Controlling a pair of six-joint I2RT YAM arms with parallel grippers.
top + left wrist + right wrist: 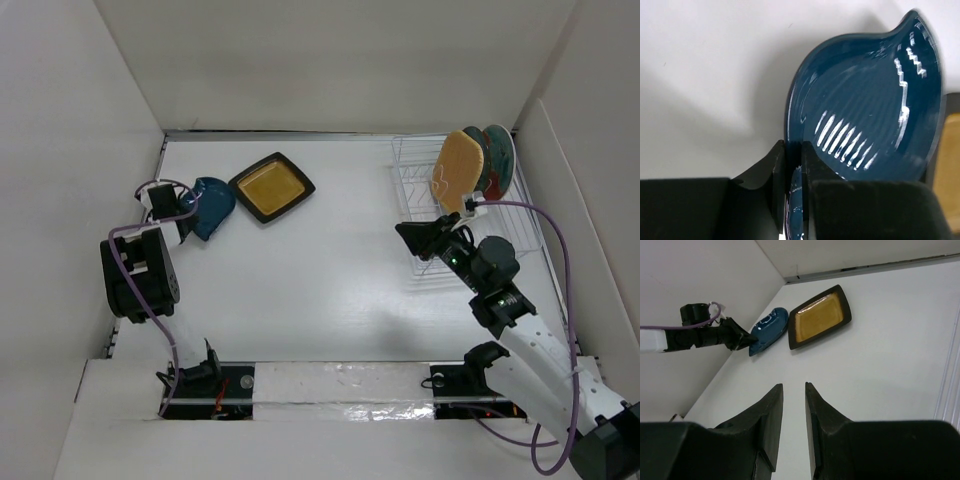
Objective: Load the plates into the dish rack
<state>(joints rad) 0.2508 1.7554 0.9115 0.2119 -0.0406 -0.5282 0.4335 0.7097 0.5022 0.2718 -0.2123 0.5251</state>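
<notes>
The small blue plate [865, 110] lies at the far left of the table [320, 290], just beside the black-rimmed square plate [272, 187] with its mustard centre. The left gripper [793, 170] is pinching the blue plate's near rim: the left wrist view shows both fingers pressed against the glossy edge, which runs down between them. The plate looks tipped up on the gripped side, though I cannot tell whether it is wholly clear of the table. Over at the far right stands the dish rack [415, 170], with three plates already upright at its right end: the tan wooden plate [457, 170], the red plate behind it and the dark teal plate farthest right. The prongs to the left of the tan plate are free. The right gripper [794, 410] hovers near the rack's near left corner with its fingers only narrowly parted and nothing between them. By my reading, three of the five plates are loaded and the step in hand is picking up the fourth. The next move calls for lifting the blue plate on this edge grip, carrying it right across the table and standing it on edge between free prongs. Since the rack is well apart from the left arm, a handover to the right gripper may be needed. The glossy rim could slip in so thin a pinch.
</notes>
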